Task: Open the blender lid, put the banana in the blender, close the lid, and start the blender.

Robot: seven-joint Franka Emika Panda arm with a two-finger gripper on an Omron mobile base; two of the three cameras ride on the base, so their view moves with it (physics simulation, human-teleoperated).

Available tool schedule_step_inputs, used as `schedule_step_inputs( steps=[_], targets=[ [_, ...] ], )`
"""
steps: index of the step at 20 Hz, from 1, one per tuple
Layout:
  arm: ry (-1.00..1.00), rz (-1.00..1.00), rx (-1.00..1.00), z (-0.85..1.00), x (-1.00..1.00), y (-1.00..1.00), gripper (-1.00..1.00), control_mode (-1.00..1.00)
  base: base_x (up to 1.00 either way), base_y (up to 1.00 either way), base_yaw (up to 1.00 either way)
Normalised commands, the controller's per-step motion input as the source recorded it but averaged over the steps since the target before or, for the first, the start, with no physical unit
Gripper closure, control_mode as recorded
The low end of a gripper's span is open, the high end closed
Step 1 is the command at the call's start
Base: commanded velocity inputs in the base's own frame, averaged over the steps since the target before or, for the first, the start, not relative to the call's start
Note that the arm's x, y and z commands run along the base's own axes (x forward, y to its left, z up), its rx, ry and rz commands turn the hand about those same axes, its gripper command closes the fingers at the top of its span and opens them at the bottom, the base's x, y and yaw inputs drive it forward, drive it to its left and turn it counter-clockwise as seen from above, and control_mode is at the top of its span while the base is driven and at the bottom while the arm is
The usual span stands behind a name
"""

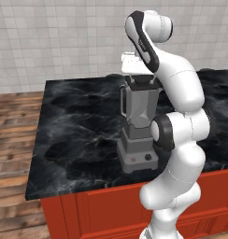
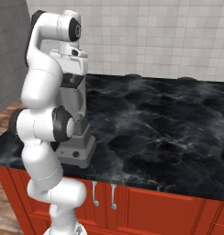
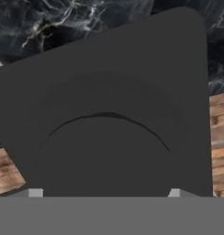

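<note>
The grey blender [image 1: 139,122] stands on the black marble counter [image 1: 78,135] near its front edge, red button and black knob facing forward. Its flat black lid [image 1: 143,83] sits on the jar's rim. My gripper [image 1: 141,74] hangs straight down right above the lid. In the hand view the blender lid [image 3: 109,105] lies very close, with a round raised part at its middle. My gripper [image 3: 104,193] is open, its pale finger bases far apart at either side of that round part; the dark tips blend into the lid. The banana is out of view.
The blender [image 2: 75,124] is partly hidden behind my own arm in the right base view. Bare counter [image 2: 159,124] stretches to the right of it. Red cabinet fronts [image 2: 132,206] lie below, a tiled wall behind, and wooden floor [image 1: 13,135] to the left.
</note>
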Motion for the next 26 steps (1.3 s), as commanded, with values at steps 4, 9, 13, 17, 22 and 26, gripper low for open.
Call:
schedule_step_inputs(
  steps=[4, 9, 13, 17, 22, 26],
  targets=[
    [0.12, 0.07, 0.04, -0.15, 0.00, 0.01, 1.00, -1.00, 0.00, 0.00, 0.00],
    [0.02, 0.00, 0.10, -0.30, 0.00, -0.02, 1.00, -1.00, 0.00, 0.00, 0.00],
    [0.00, -0.01, 0.11, -0.48, 0.00, -0.03, -1.00, -1.00, 0.00, 0.00, 0.00],
    [-0.03, 0.00, 0.07, -0.19, 0.00, 0.00, -1.00, -1.00, 0.00, 0.00, 0.00],
    [-0.10, 0.00, 0.03, 0.00, 0.00, 0.00, -1.00, -1.00, 0.00, 0.00, 0.00],
    [-0.11, 0.00, 0.01, 0.00, 0.00, 0.00, -1.00, -1.00, 0.00, 0.00, 0.00]
  ],
)
